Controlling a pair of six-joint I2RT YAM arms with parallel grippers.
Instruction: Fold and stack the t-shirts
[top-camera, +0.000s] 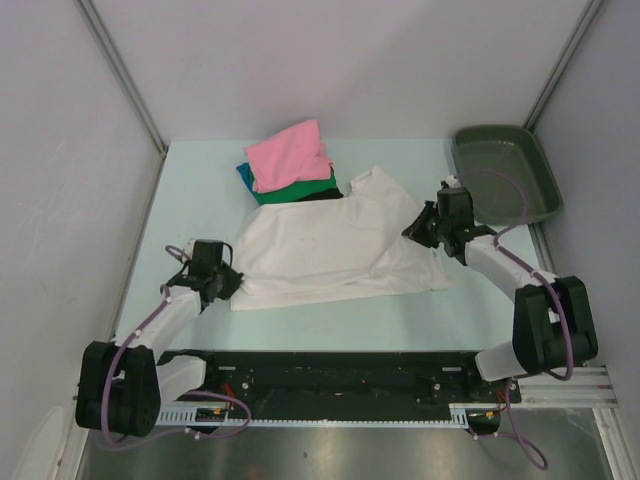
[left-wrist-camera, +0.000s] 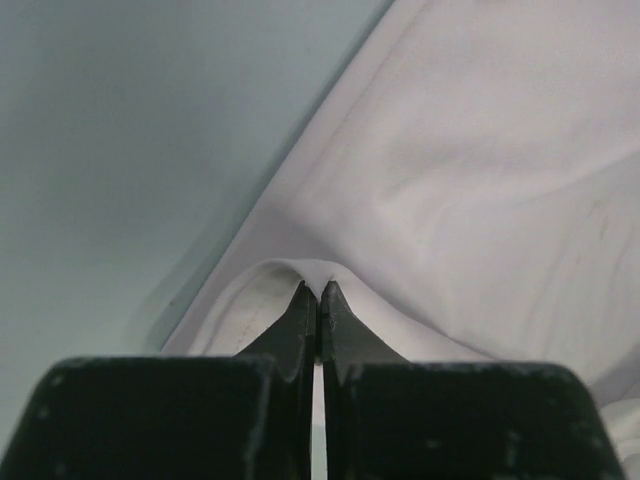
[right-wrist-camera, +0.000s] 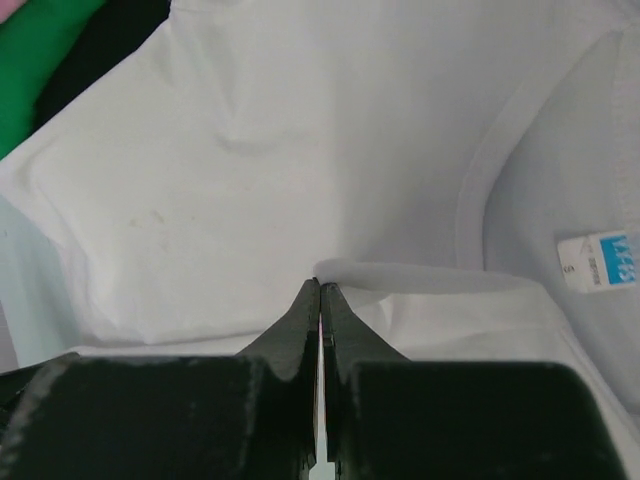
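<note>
Desk (top-camera: 200, 190): pale, walled on three sides. Left tool (top-camera: 228, 283): low at the near-left corner of the white shirt (top-camera: 335, 245), jaws clenched on a small raised pinch of its edge, as the left wrist view shows. White shirt: one, large, lying spread and mostly flat across the middle of the desk, faintly creased, its far edge touching the pile behind it. Pile, at the far middle: pink shirt (top-camera: 290, 152) crumpled on top, teal shirt (top-camera: 243, 172) showing at the left, green shirt (top-camera: 300, 190) beneath the pink, black shirt (top-camera: 325, 197) just visible at the bottom where the white cloth meets it; none is neatly folded. Right tool (top-camera: 418, 228): at the right side of the white shirt, near the collar (right-wrist-camera: 490, 160) and the label (right-wrist-camera: 605, 260), jaws clenched on a thin ridge of the cloth. Tray (top-camera: 490, 150): dark green, far right corner, apart from the shirts. Handling, as judged: the white shirt is light, soft and limp, likely to sag and drag between the two grips and to slip if pinched in a single thin layer. Hems, shoulder seams and the collar band look the firmest places to hold, and lifting both sides evenly should keep the fold straight and off the pile.
</note>
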